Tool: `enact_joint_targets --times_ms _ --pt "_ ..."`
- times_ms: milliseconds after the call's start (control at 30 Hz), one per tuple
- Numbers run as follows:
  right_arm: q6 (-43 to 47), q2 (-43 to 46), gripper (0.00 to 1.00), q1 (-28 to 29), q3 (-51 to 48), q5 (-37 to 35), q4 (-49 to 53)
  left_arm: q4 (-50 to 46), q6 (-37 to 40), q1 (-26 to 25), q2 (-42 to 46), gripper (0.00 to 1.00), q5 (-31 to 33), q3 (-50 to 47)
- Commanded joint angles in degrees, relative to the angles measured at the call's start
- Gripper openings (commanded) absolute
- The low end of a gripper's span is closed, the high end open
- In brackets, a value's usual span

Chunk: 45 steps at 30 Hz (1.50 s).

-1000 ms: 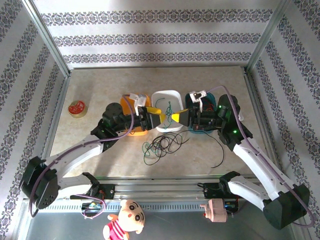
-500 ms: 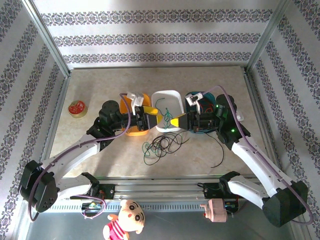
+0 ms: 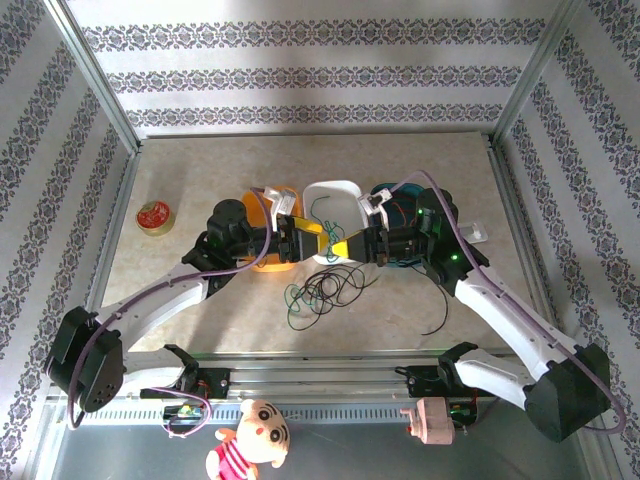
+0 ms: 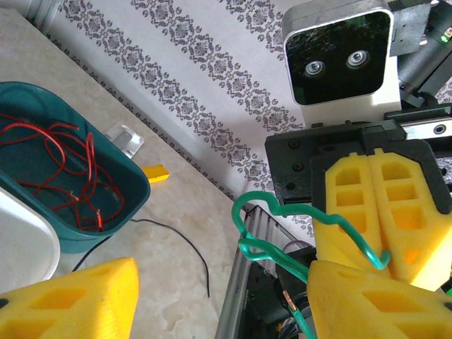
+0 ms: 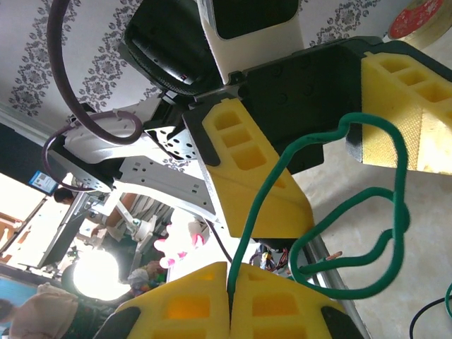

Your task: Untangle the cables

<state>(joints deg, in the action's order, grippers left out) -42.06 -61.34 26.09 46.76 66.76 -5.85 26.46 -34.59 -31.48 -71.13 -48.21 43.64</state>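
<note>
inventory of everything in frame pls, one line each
table: 1, beige marble, under everything
orange tray: 1, orange, left of the white tray, partly under the left arm
white tray: 1, white, middle of the row
teal tray: 1, teal, right of the white tray
red cables: count unclear, red, inside the teal tray
cable tangle: count unclear, black and green, on the table in front of the trays
loose cable: 1, black, on the table right of the tangle
green cable: 1, green, pinched in the right gripper
tape roll: 1, red-topped, far left of the table
doll: 1, red and peach, below the table's near edge
left gripper: 1, yellow fingers, open
right gripper: 1, yellow fingers, shut
</note>
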Motion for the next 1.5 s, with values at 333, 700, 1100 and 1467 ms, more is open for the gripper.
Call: enact_joint_targets --times_ms 333,700,1100,1467 --pt "0.1 -2.6 0.0 6.1 1.0 1.0 -3.1 12.9 -4.8 0.2 -3.1 0.59 -0.3 1.4" --pt "-1.6 0.6 0.0 7.8 3.6 4.9 -3.8 10.8 -2.5 0.3 -5.0 0.5 5.2 0.3" --pt "-4.9 6.1 0.0 -7.5 1.6 -9.9 -4.8 5.4 -0.4 0.3 -3.6 0.28 7.6 -5.6" --pt "-8.2 4.4 0.0 -13.1 -1.8 -12.0 -6.0 5.6 -0.3 0.2 -1.8 0.25 8.3 -6.7"
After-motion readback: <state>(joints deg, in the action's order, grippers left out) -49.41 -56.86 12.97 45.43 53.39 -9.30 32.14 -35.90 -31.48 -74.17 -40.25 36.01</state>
